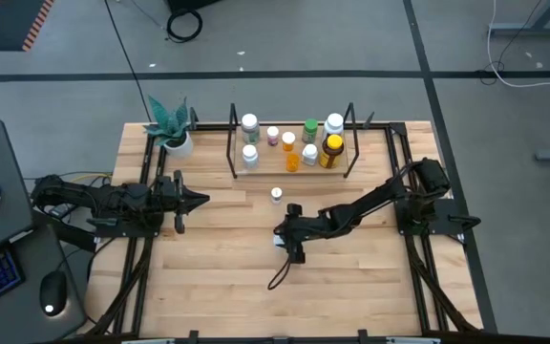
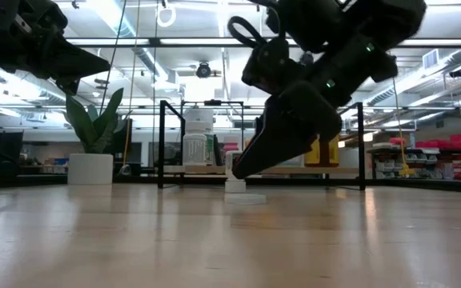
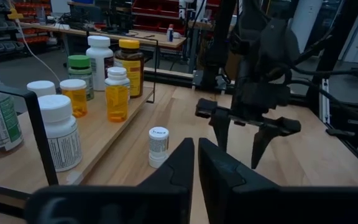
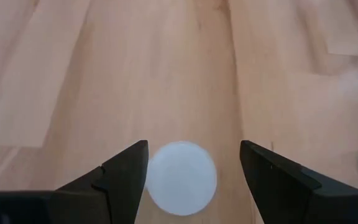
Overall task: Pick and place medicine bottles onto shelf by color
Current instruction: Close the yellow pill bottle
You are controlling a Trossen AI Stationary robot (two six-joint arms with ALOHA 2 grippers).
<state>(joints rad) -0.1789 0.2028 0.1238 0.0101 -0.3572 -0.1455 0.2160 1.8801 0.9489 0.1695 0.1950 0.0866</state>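
At centre frame, the right end effector (image 4: pixel 191 168) is held wide over a flat white disc (image 4: pixel 180 177) (light, rigid, slippery); its sides should be gripped.

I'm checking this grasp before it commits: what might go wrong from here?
1. The right gripper is open, pointing down over a flat white disc that sits nearer one finger; closing may push it aside instead of gripping it.
2. A small white bottle stands on the table between it and the shelf; a low carry might hit it.
3. The shelf is already crowded, so placing risks toppling the orange bottle at its front edge.
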